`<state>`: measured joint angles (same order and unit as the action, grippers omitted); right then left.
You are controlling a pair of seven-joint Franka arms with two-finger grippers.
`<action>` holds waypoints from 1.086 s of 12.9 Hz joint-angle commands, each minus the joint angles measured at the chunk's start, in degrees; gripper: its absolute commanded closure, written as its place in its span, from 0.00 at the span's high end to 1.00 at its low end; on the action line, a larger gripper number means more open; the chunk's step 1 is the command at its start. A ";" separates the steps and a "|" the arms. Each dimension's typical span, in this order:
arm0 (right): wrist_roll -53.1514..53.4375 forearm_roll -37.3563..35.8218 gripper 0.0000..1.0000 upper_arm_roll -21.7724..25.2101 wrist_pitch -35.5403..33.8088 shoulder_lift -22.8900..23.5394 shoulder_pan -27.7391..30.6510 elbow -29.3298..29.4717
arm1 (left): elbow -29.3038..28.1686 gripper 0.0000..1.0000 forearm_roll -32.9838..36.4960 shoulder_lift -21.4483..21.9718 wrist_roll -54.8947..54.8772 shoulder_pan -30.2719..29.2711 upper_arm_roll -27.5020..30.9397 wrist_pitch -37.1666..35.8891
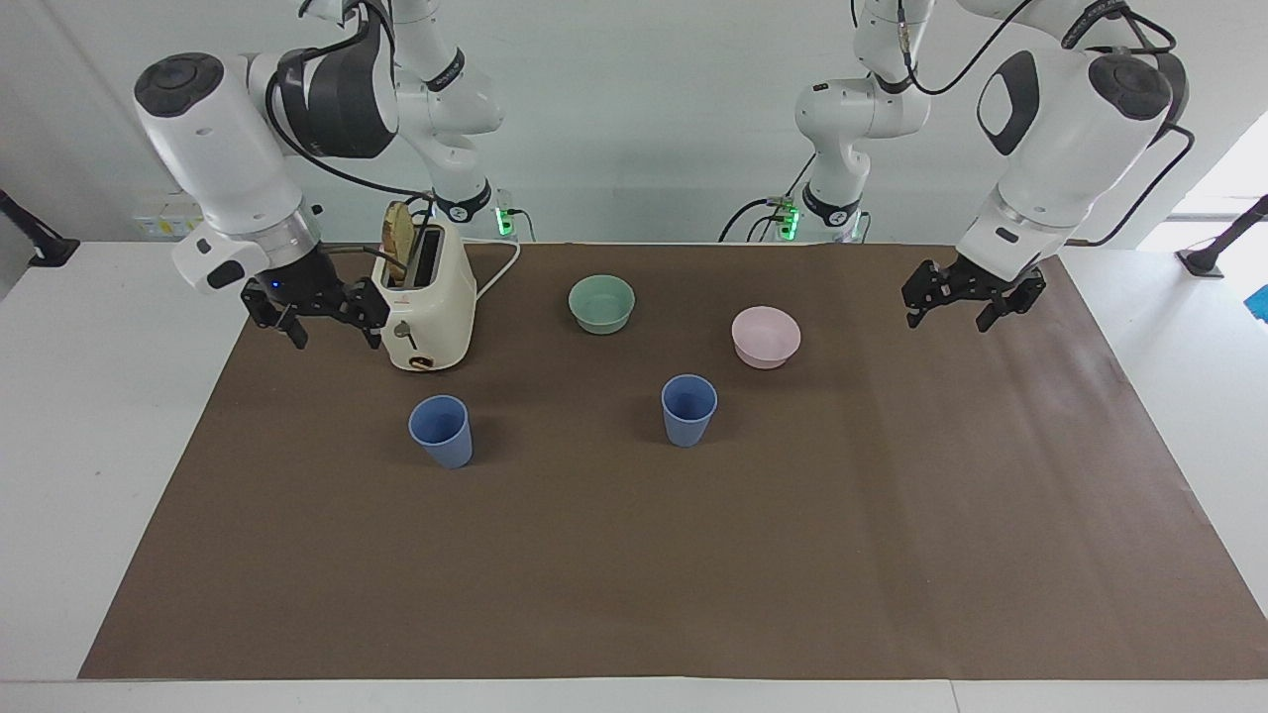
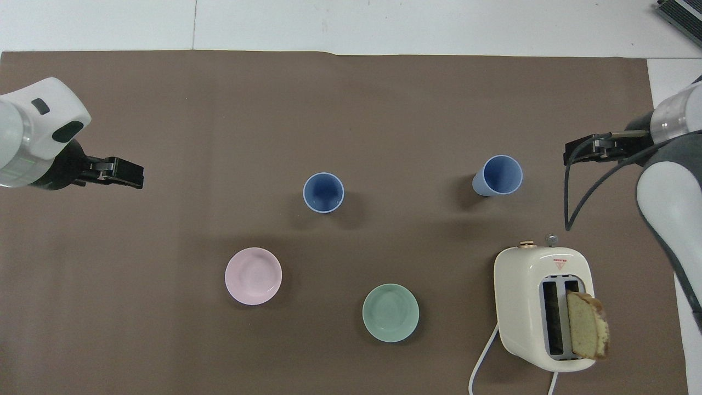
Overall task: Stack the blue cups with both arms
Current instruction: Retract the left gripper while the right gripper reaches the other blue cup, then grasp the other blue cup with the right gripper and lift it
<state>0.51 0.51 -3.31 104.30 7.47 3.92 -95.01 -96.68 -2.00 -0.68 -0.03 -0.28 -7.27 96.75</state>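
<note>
Two blue cups stand upright and apart on the brown mat. One cup [image 1: 688, 409] [image 2: 323, 192] is near the middle, farther from the robots than the pink bowl. The other cup [image 1: 441, 431] [image 2: 498, 175] is toward the right arm's end, farther from the robots than the toaster. My left gripper [image 1: 948, 317] [image 2: 131, 178] is open and empty, raised over the mat toward the left arm's end, well apart from both cups. My right gripper [image 1: 337, 339] [image 2: 575, 152] is open and empty, raised beside the toaster over the mat's edge.
A cream toaster [image 1: 424, 302] [image 2: 540, 307] with a slice of bread sticking up stands toward the right arm's end, its cord running toward the robots. A mint-green bowl [image 1: 601, 303] [image 2: 390, 312] and a pink bowl [image 1: 766, 337] [image 2: 253, 276] sit nearer the robots than the cups.
</note>
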 commanded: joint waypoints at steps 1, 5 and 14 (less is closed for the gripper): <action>-2.53 0.81 1.00 -0.56 4.93 1.41 0.21 -3.59 | 3.77 1.00 1.03 -0.11 -0.59 -0.34 -0.55 -5.07; -4.10 0.72 1.00 -0.65 10.39 3.60 -0.84 -6.59 | 4.75 1.00 1.30 3.84 -0.76 -0.43 -0.20 -9.91; -5.08 0.72 1.00 -0.73 17.60 6.95 -2.34 -10.46 | 4.48 1.00 1.56 5.51 -0.68 -0.86 1.12 -11.24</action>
<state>-2.63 0.52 -3.91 119.54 15.13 1.89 -103.71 -92.10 -1.51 3.42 -0.03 -0.43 -5.77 86.81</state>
